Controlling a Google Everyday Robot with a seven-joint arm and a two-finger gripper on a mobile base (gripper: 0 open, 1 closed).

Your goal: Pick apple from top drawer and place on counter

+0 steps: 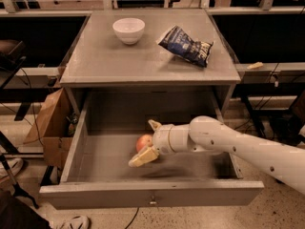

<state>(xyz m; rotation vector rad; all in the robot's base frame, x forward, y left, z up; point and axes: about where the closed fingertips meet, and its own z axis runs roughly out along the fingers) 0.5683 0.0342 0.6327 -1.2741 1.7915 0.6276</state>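
The top drawer (151,194) is pulled open below the counter (143,61). The small red-orange apple (143,141) lies on the drawer floor near the middle. My gripper (148,141) reaches in from the right on the white arm and is open. One finger (153,125) is behind the apple and the other finger (142,158) is in front of it, so the apple sits between them. The apple's right side is hidden by the gripper's wrist.
A white bowl (128,30) stands at the counter's back left. A dark blue snack bag (186,45) lies at its back right. A cardboard box (50,128) stands on the floor left of the cabinet. Desks and cables run behind it.
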